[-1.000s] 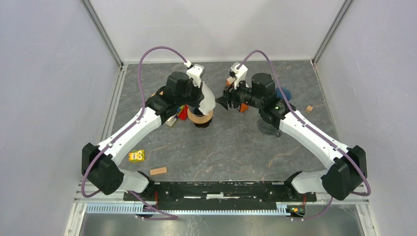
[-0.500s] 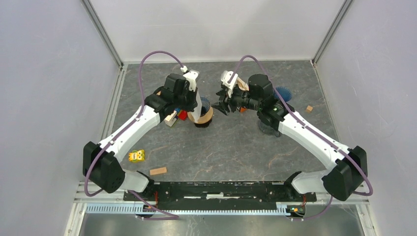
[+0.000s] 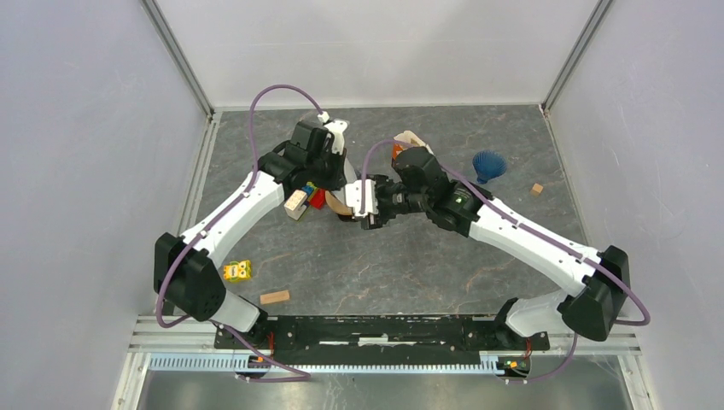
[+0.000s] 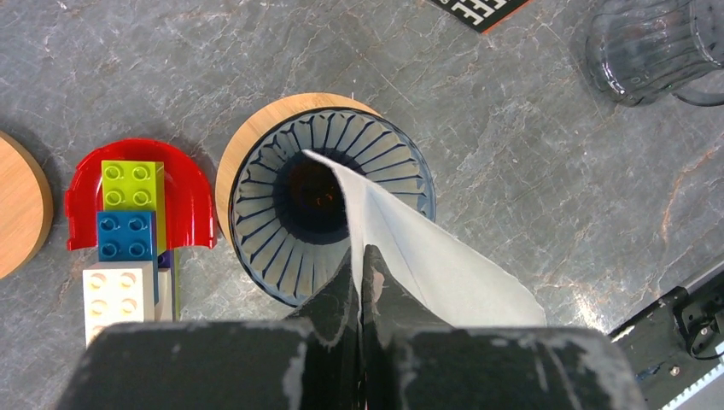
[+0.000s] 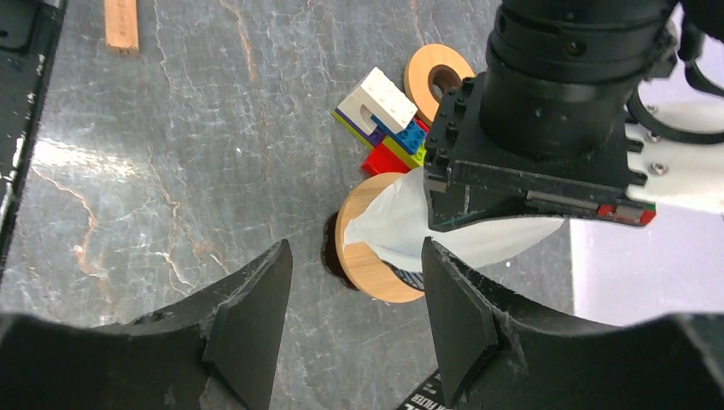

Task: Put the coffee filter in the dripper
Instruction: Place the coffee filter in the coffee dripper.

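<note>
**Over the dripper, the filter goes in tip first**

At the left end effector point(image 4: 363, 278), we see both fingers pressed together on the wide end of the coffee filter point(image 4: 427, 256). The filter is a white paper cone held flat and tilted, and its narrow tip reaches over the dark ribbed bowl of the dripper point(image 4: 265, 239). The tip lies near the centre hole, though we cannot tell whether it touches the ribs. The wide end is outside the bowl, crossing above its rim.

The dripper sits on a round wooden base point(image 4: 239, 149) on the grey table point(image 4: 529, 145). Just beside it are a red curved piece point(image 4: 81, 184) and a few toy bricks point(image 4: 132, 205). A glass vessel point(image 4: 649, 43) stands well apart.

The right end effector point(image 5: 354, 265) is well above the table, to the side of the wooden base, jaws spread and holding nothing. It is near the base without touching it.

We judge the step in hand to be seating the paper. To do it well, we would bring the left wrist upright and lower it straight. That way the tip slides down the ribs to the centre rather than skating over the rim. We would let go only once the paper leans on the bowl wall, since thin paper may cling to a finger and lift out again. The right end effector is well placed to steady the base or press the cone open.
</note>
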Tool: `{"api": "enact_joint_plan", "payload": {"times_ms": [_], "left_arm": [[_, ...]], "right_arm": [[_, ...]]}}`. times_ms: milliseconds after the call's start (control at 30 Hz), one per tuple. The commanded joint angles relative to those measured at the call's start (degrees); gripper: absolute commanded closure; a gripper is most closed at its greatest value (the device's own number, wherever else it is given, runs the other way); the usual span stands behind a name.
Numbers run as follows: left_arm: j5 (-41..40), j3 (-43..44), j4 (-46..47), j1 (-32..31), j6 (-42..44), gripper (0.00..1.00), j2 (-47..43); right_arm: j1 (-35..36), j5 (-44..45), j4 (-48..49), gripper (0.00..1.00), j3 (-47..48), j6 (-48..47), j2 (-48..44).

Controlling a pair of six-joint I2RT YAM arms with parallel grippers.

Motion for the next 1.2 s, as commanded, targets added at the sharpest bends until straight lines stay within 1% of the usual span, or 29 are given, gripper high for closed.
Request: {"api": "enact_joint_plan", "payload": {"times_ms": [0,233,500,767,1167], "left_arm": [[1.6,2.6,-1.1,0.5,-2.0,0.98,0.7],[1.9,2.7,-1.7,0.8,-1.7,0.98,0.8],[2.7,2.8,-1.7,1.0,-2.0,0.98,1.3],[3.5,3.5,-2.2,1.7,-2.1,0.98,1.8],[3.9,3.7,-3.4,2.7,-1.8,0.98,2.1]], "right_arm": [[3.3,6.6,-3.9,0.36,4.7,-7.5,2.4],[6.0,11.3,-5.8,0.34,6.1,-10.2,5.9],[6.4,15.2,-5.4,0.34,7.1,-10.8,8.9],[6.4,18.1,-6.0,0.34,8.5,-12.1,11.9],[6.4,19.7,-4.8,0.35,8.6,-13.7,16.2]]}}
